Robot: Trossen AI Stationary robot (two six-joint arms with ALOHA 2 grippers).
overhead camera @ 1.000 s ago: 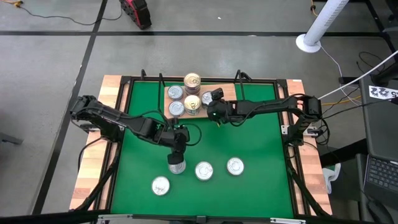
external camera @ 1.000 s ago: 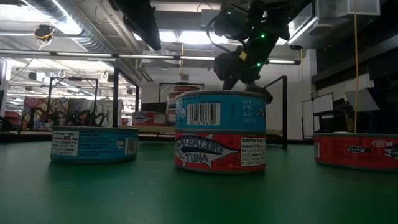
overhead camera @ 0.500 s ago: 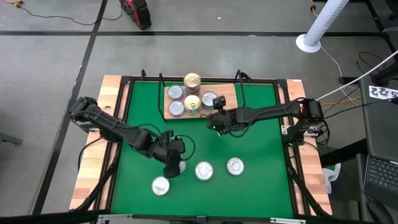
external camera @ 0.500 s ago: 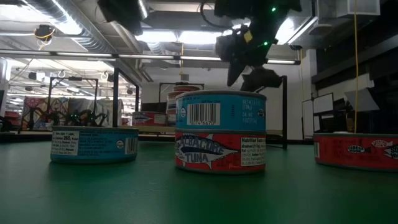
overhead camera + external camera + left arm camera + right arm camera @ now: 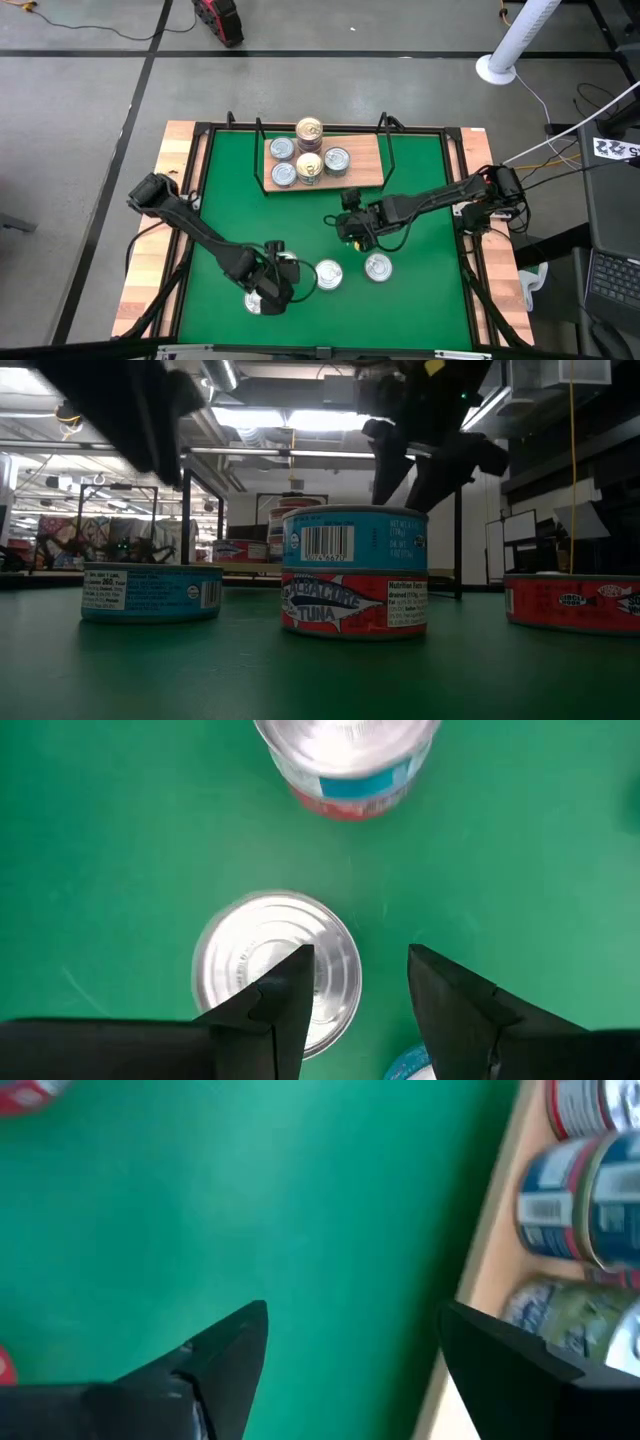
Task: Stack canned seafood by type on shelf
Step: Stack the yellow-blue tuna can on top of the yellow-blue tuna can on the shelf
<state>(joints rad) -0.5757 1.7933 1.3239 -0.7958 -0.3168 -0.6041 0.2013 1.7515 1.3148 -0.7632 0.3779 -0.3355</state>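
Figure: overhead, table-level and wrist views of a green-topped table with two dark arms.

Left gripper (image 5: 268,292) hangs over the near part of the green mat (image 5: 420,200). Its fingers (image 5: 270,1005) stand apart with nothing between them. Directly under it lies a silver-lidded can (image 5: 276,970), partly beneath one finger. Beyond the fingertips stands a two-can stack (image 5: 346,765), a blue-labelled tin on a red one; in the table-level view this stack (image 5: 355,572) fills the centre. In the overhead view the stack (image 5: 327,274) sits just to the right of this gripper.

Right gripper (image 5: 350,225) hovers over the middle of the mat, its jaws wide apart and empty, as the right wrist view (image 5: 350,1350) shows. The two-can stack and a single can (image 5: 377,266) stand on the mat just nearer the table's front edge than this gripper. The shelf (image 5: 365,165) lies beyond this gripper, towards the table's far edge, well apart from it.

On the shelf are five visible lids: two silver cans (image 5: 283,160) on the side away from the right gripper, two gold-lidded cans (image 5: 309,148) in the middle, one of them topping a taller stack, and one silver can (image 5: 337,159) nearest that gripper. The right wrist view shows the shelf's pale edge (image 5: 490,1250) with stacked blue-and-red tins (image 5: 580,1200) on it.

In the table-level view a low blue tin (image 5: 152,592) stands left of the central stack and a red tin (image 5: 572,601) at the right.
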